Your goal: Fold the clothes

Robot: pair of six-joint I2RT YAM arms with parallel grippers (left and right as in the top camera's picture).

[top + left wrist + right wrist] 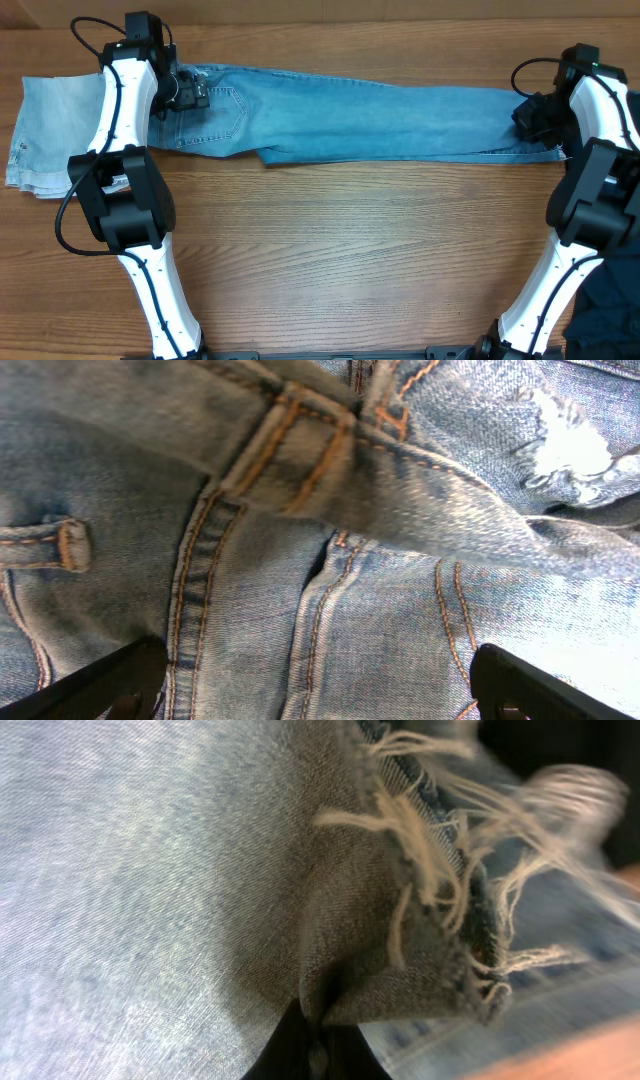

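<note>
At the far left of the table (350, 250) a paler washed-denim piece (45, 130) lies folded, its right edge passing under the left arm. Just right of it the jeans (380, 120) begin, stretched in a long band along the far side of the table, waist at the left and leg hems at the right. The left gripper (188, 92) hangs over the waist end, just left of a back pocket (222, 115). In the left wrist view its fingers (100, 682) stand wide apart at the lower corners, with the orange-stitched waistband (300, 445) and a belt loop (60, 545) spread beyond them and no cloth pinched between. At the far right the right gripper (530, 115) sits on the hem end of the legs. In the right wrist view the frayed hem (430, 850) is bunched into a raised fold that narrows down into the dark fingertips (310, 1055), which are drawn close together on that fold. A dark cloth (610, 310) lies at the near right corner, reaching up right beside the jeans' hem end.
</note>
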